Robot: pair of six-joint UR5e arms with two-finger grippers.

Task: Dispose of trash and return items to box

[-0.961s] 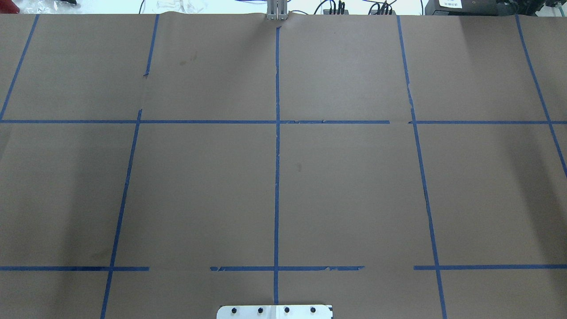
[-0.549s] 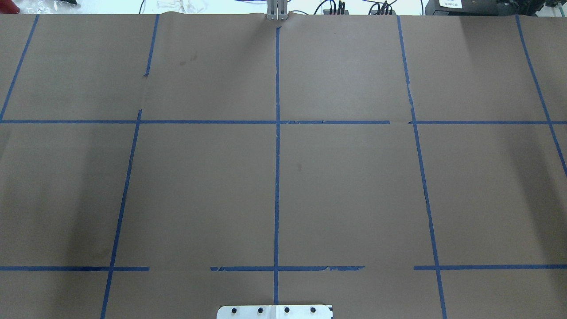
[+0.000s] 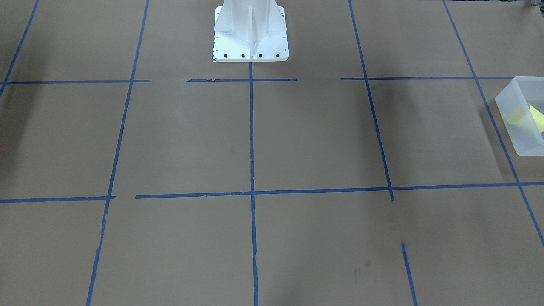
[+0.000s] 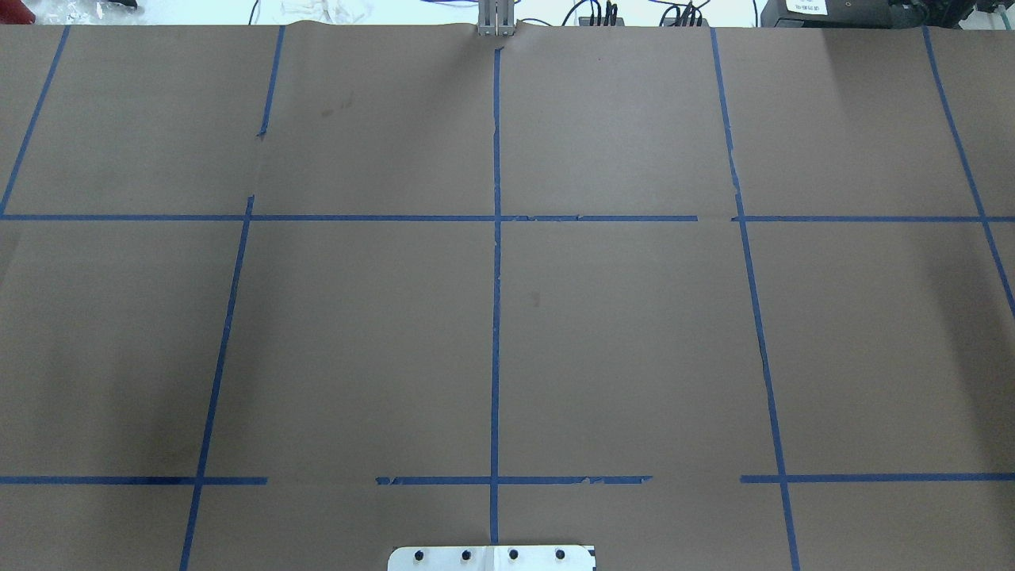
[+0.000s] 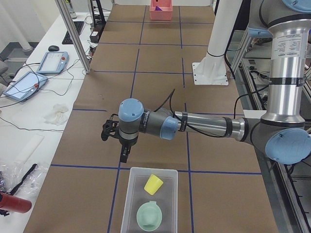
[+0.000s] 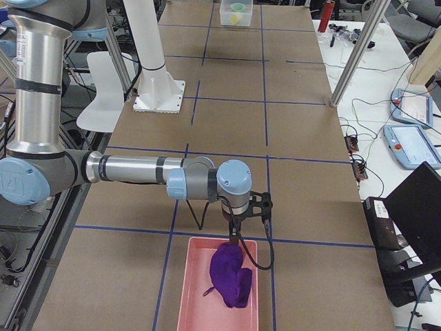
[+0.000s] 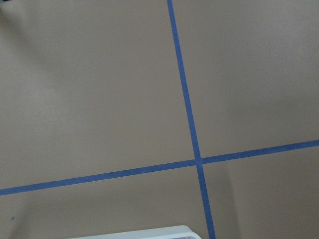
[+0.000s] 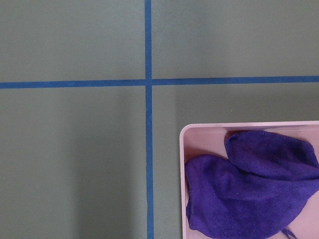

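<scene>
We find the yellow cup (image 5: 153, 184) and green bowl (image 5: 148, 216) both inside the box (image 5: 128, 196), our left gripper (image 5: 123, 156) just outside its end wall, the right gripper (image 6: 234, 238) far from the box, and we cannot tell whether either's fingers are parted or closed.

The desk (image 4: 634, 357) is covered in matt brown paper, slightly creased and faintly stained. It is crossed by strips of blue tape (image 4: 496, 317) with edges torn in places. The box (image 5: 127, 204) is frosted, translucent plastic. The cup (image 5: 153, 184) in it is smooth yellow plastic, and the bowl (image 5: 148, 216) is pale green with a glossy inside. The pink tray (image 6: 196, 289) looks like smooth plastic, and the purple cloth (image 6: 231, 279) in it is fuzzy. The left arm (image 5: 206, 125) has a brushed-metal tube and smooth blue caps. The pedestal (image 3: 250, 29) is glossy white.
</scene>
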